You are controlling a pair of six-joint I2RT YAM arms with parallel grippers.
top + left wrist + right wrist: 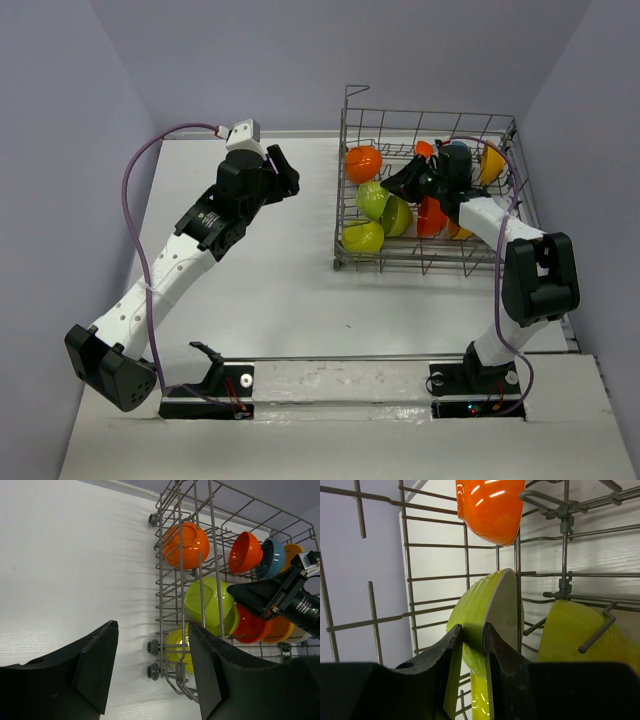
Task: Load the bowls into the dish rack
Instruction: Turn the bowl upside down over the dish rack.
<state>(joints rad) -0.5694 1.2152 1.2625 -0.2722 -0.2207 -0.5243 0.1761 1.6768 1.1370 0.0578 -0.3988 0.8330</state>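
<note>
Right wrist view, entry one: lime green bowl (490,605), standing on edge inside the dish rack (518,560), leaning against upright tines, ribbed back facing the view's left, hollow facing right.

Jaws: right gripper (472,630) pinching this bowl's wall at the rim, one finger lying on the ribbed back and the other on the inner face, no gap showing on either side.

Key relation: rim edge running straight away from the wrist, in line with the fingers and with the tines beside it. Closing line crossing the wall's thickness. Judging from this, any letting-go and backing-out needing to run along that same line, neither sideways into the wire nor into the neighbours.

Neighbours: orange bowl (490,507) sitting beyond and above in this view, apart from the fingers. Second green bowl (580,635) sitting just beside on the right, a wire hook crossing its face.

Entry two, left wrist view: left gripper (152,630) hanging over the table (60,555), fingers standing well apart with nothing between them, outside the rack's near wall and looking in at the stacked colours.

Nearer arm: right, already on the bowl; left well apart from it.

Top view: every bowl in sight sitting within the rack.
</note>
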